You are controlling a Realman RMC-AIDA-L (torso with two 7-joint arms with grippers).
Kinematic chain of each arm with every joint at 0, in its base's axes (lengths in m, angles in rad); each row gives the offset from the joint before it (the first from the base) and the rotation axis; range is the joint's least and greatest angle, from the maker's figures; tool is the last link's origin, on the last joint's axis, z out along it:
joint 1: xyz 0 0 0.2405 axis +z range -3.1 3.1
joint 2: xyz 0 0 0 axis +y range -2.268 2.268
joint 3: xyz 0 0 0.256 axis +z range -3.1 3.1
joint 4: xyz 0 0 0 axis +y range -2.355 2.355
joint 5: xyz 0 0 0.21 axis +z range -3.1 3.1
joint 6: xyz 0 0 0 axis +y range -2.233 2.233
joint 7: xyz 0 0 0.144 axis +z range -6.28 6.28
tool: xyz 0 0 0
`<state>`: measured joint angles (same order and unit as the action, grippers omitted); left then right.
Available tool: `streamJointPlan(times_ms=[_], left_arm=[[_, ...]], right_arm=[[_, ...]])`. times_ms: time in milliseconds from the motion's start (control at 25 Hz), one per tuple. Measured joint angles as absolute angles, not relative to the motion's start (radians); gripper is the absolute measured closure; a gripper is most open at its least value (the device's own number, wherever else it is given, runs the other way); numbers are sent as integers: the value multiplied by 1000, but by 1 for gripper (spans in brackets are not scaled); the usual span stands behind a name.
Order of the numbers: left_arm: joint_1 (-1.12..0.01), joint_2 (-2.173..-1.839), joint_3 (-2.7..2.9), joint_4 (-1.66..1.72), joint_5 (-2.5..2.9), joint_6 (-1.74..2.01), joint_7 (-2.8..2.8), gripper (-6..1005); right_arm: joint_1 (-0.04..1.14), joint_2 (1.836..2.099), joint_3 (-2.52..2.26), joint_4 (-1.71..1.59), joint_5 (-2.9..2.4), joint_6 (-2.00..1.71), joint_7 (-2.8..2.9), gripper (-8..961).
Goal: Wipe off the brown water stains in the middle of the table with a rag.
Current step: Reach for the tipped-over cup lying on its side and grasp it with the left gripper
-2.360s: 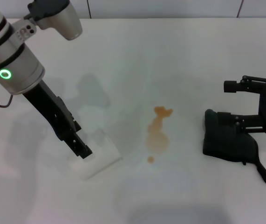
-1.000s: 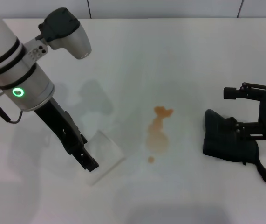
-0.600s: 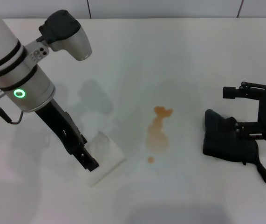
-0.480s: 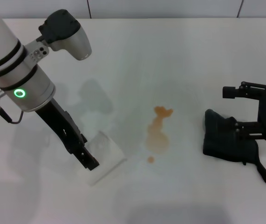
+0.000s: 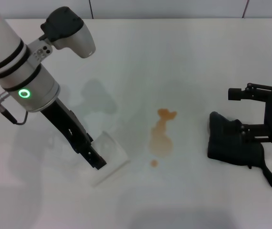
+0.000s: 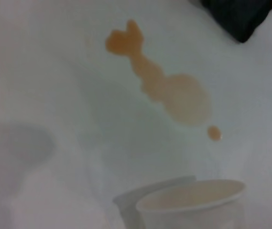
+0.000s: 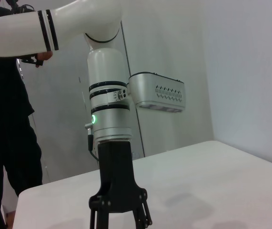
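The white, black-banded left arm (image 7: pixel 108 114) stands upright at centre-left of the frame, a green ring light glowing on its wrist. A grey box-shaped camera housing (image 7: pixel 156 92) juts from it toward the right. Its black left gripper (image 7: pixel 120 210) reaches down at the bottom centre over the plain white table (image 7: pixel 212 181). A dark-clothed person (image 7: pixel 7 138) stands at the left edge before a grey wall (image 7: pixel 250 71).
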<state>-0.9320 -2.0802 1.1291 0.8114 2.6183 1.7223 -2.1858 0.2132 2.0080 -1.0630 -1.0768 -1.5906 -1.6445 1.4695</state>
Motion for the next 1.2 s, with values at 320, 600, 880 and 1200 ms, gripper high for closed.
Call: streamJointPlan(times_ms=[320,600,880,1200], left_arm=[[-931,-2082,1129,792,2616,1689,-2194,138],[-933,-2082,1134,788,2616,1673,-2192,137],[-940,-2082,1138,785,2615,1653,-2168,137],[-942,-2079,1192,770,2595,1621,-2151,138]], right_arm=[[211,2008,-1063,-1079,-1591,-1644,1470,127],[213,2008,-1063,-1082,-1591,-1644,1470,127],[215,2008,-1063,-1080,-1591,-1644,1471,127],[216,2008,-1063,-1084,-1591,-1644,1475,127]])
